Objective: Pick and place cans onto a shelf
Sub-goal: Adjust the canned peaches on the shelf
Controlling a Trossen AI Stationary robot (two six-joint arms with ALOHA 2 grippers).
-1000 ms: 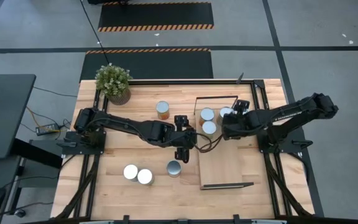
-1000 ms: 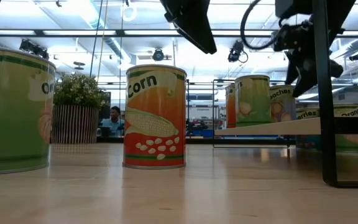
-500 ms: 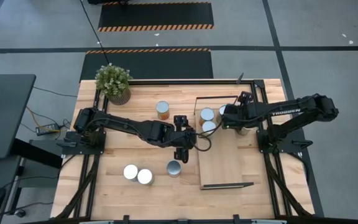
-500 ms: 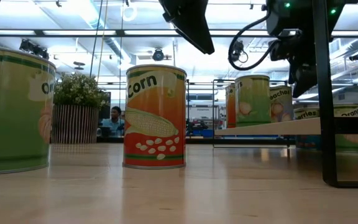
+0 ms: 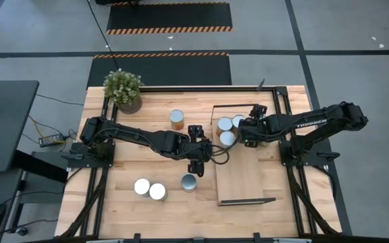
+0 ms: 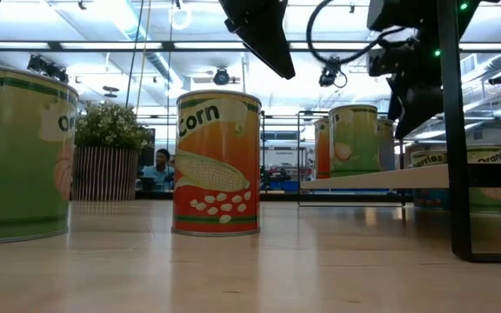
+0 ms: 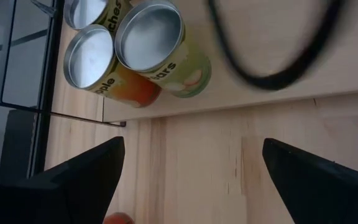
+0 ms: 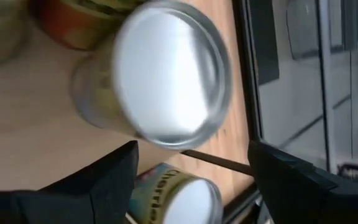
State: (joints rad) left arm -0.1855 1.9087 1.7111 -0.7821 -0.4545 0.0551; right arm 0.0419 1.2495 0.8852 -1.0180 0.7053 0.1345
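The shelf (image 5: 243, 169) is a light-wood board on a thin black frame, right of the table's middle. Three cans stand together on its far end (image 5: 225, 125); they also show in the left wrist view (image 7: 149, 32). Four more cans stand on the tabletop: one near the far side (image 5: 176, 119), a corn can (image 5: 190, 182) (image 6: 217, 163), and a touching pair (image 5: 149, 189). My left gripper (image 5: 198, 154) (image 7: 191, 180) hangs open and empty beside the shelf's left edge. My right gripper (image 5: 244, 129) (image 8: 194, 180) is open above the shelf's far end, with a silver can top (image 8: 169, 74) just ahead of its fingers.
A potted plant (image 5: 123, 89) stands at the table's far left corner. More cans stand on the tabletop beside the shelf's right edge. The shelf's black frame post (image 6: 455, 130) rises at the near right. A person (image 6: 158, 165) sits far off in the room.
My right gripper has barely moved, still over the shelf's far end beside the three cans there.
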